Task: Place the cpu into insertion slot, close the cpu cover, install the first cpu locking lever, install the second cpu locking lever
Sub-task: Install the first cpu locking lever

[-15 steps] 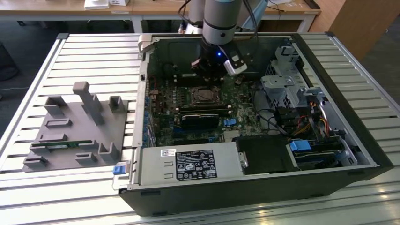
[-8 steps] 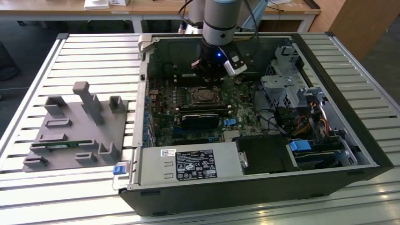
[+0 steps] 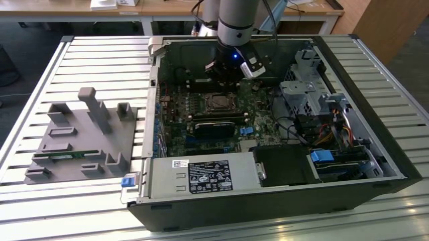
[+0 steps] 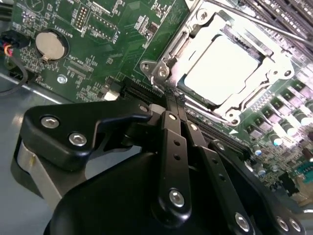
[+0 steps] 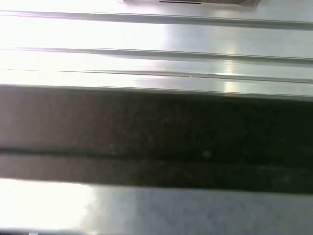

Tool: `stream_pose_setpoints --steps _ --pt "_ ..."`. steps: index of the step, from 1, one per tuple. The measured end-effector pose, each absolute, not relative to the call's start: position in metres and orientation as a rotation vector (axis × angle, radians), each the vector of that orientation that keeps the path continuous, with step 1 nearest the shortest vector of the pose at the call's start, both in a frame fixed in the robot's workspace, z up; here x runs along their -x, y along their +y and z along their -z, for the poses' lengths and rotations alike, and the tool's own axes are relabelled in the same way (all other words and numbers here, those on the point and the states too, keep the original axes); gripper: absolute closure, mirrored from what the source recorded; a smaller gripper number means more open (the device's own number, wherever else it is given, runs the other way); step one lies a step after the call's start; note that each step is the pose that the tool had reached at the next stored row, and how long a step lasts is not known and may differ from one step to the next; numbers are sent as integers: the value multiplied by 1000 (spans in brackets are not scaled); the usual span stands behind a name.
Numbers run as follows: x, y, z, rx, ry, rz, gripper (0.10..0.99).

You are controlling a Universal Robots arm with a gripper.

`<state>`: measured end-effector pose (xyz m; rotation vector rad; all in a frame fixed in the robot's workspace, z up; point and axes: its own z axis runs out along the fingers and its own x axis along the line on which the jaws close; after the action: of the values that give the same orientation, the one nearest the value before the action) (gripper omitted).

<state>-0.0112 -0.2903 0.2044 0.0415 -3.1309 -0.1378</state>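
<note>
We see the dull silver square cpu (image 4: pixel 221 68) seated in the silvery-rimmed insertion slot (image 4: pixel 171 54), the thin metal cpu cover (image 4: pixel 274 73) down around it. Our black gripper (image 4: pixel 172 105), fingers pressed together and empty, hovers just beside the socket's far right corner.

A grey fixture block (image 3: pixel 84 138) lies on the slatted table (image 3: pixel 100 55), beside the open computer case (image 3: pixel 268 201).

A lab or workshop: an open computer case (image 3: pixel 268 130) lies on a slatted metal table (image 3: pixel 100 65), wooden desks (image 3: pixel 168 9) along the frame's top.
</note>
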Motion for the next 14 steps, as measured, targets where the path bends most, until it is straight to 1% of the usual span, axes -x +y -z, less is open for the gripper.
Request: stream_pose_setpoints --steps 4,14 --pt "11 -290 -210 -42 -3131 138 969" --pt "11 -294 -210 -42 -3131 137 969"
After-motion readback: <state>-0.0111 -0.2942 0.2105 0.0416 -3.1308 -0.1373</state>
